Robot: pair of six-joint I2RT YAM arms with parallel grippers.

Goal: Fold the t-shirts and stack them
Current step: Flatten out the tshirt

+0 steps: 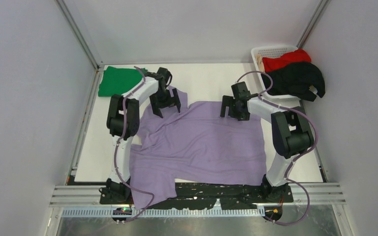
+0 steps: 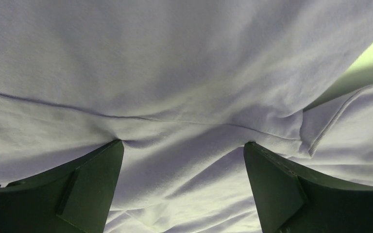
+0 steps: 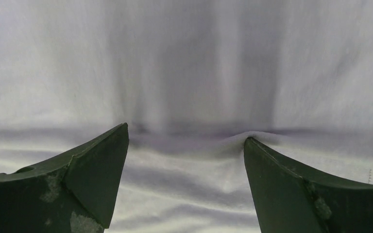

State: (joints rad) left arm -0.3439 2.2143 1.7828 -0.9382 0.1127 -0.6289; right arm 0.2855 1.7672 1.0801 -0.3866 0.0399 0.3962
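Observation:
A lavender t-shirt [image 1: 202, 142] lies spread and rumpled across the table, one corner hanging over the near edge. My left gripper [image 1: 166, 105] is open, its tips pressed down on the shirt's far left part; the fabric [image 2: 184, 97] fills its wrist view between wide-apart fingers [image 2: 92, 179]. My right gripper [image 1: 234, 109] is open at the shirt's far right edge, tips on the cloth [image 3: 184, 170], with the fingers [image 3: 97, 170] wide apart. A folded green t-shirt [image 1: 119, 81] lies at the far left. A red shirt [image 1: 285, 60] and a black shirt [image 1: 298, 79] lie in the basket.
The white lattice basket [image 1: 270, 50] stands at the far right corner, the black shirt spilling over its right rim. Grey walls enclose the table on three sides. The white tabletop [image 1: 206, 81] shows beyond the lavender shirt.

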